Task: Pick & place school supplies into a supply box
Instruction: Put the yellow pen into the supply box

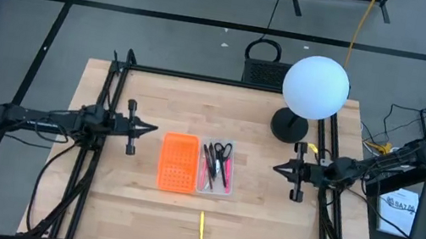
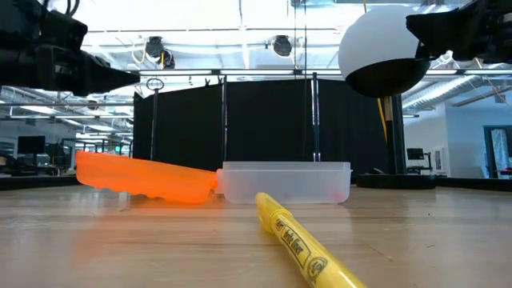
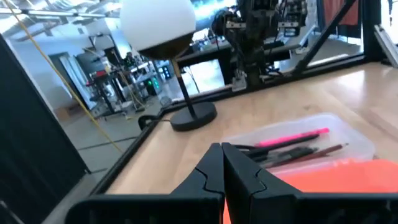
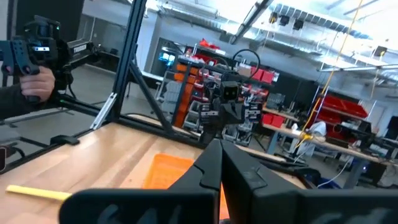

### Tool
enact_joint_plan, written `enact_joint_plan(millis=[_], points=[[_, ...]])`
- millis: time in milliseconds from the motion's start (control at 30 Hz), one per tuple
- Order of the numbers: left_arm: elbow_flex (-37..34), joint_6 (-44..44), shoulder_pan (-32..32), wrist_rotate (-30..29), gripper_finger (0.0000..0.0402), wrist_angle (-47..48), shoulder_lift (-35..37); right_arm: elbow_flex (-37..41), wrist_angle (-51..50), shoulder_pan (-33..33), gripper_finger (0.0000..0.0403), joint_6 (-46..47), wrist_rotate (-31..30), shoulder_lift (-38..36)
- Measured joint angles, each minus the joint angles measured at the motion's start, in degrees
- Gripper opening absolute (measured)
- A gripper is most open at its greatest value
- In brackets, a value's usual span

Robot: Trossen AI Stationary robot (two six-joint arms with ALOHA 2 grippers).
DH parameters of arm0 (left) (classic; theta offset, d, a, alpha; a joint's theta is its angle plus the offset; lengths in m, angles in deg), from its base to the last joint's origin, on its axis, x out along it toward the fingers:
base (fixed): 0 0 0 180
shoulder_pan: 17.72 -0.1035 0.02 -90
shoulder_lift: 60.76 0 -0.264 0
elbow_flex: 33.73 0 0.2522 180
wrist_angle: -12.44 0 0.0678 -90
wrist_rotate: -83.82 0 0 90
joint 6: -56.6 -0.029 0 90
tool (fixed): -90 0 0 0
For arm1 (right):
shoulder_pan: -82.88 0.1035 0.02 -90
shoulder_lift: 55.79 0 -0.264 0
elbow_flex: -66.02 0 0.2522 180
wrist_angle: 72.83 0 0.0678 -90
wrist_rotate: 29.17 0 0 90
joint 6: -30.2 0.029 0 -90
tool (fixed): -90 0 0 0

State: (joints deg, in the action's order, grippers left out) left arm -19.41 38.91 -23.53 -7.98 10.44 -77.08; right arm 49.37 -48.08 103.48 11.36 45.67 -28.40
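The clear supply box [image 1: 213, 187] sits at the middle of the wooden table [image 1: 264, 231], holding scissors [image 1: 223, 150] and a bundle of pens [image 1: 211, 167], one of them pink [image 3: 292, 138]. An orange perforated tray [image 1: 177, 162] lies touching the box's long side on the left arm's side. One yellow highlighter [image 1: 200, 231] lies alone on bare wood near the table's front edge, well apart from the box.

The left gripper [image 1: 133, 128] hangs above the table just beside the orange tray, fingers pressed together and holding nothing. The right gripper [image 1: 280, 170] hangs on the opposite side, also closed and empty, with a strip of bare wood between it and the box. A white globe lamp [image 1: 315, 87] stands near the far right edge, behind the right gripper.
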Motion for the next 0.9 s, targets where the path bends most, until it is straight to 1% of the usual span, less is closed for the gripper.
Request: enact_joint_plan(millis=[133, 200, 267, 400, 500, 633, 700, 767, 833, 900], points=[[0.02, 0.1, -0.16, 2.09, 0.0001, 1.08, 0.0, 0.0, 0.14, 0.01, 0.0, 0.21, -0.42, 0.44], [0.01, -0.23, -0.12, 2.33, 0.0005, 1.28, -0.03, 0.0, 0.22, 0.02, 0.0, 1.11, -2.41, 0.51], [0.02, -0.6, -0.14, 0.82, 0.001, 1.25, -0.04, 0.0, 0.28, 0.02, 0.0, 2.34, -5.56, 0.51], [0.02, -0.48, -0.16, -4.36, 0.0017, 0.66, -0.04, 0.0, 0.45, 0.02, 0.0, 5.52, -13.43, 0.53], [0.02, -2.02, -0.16, -5.72, 0.0015, -0.49, -0.04, 0.0, 1.4, 0.0, 0.0, 8.1, -19.35, 0.53], [0.02, -5.5, -0.16, -5.79, 0.0005, -1.96, -0.04, -1.3, 1.91, 0.0, 0.0, 8.76, -21.91, 0.81], [0.02, -6.51, -0.16, -5.8, 0.0004, -2.57, -0.04, -4.17, 0.65, 0.21, 0.0, 9.0, -22.83, 2.3], [0.02, -7.6, -0.16, -5.82, 0.0009, -3.08, -0.04, -9.21, -1.48, 1.06, 0.0, 9.12, -22.5, 4.99], [0.02, -7.64, -0.15, -5.93, 0.0021, -2.79, -0.04, -16.38, -6.26, 2.32, 0.0, 9.14, -23.6, 9.58], [0.05, -6.79, -0.15, -6.51, 0.0032, -1.85, -0.21, -24.71, -13.16, 4.16, 0.0, 9.2, -27.12, 15.95]])
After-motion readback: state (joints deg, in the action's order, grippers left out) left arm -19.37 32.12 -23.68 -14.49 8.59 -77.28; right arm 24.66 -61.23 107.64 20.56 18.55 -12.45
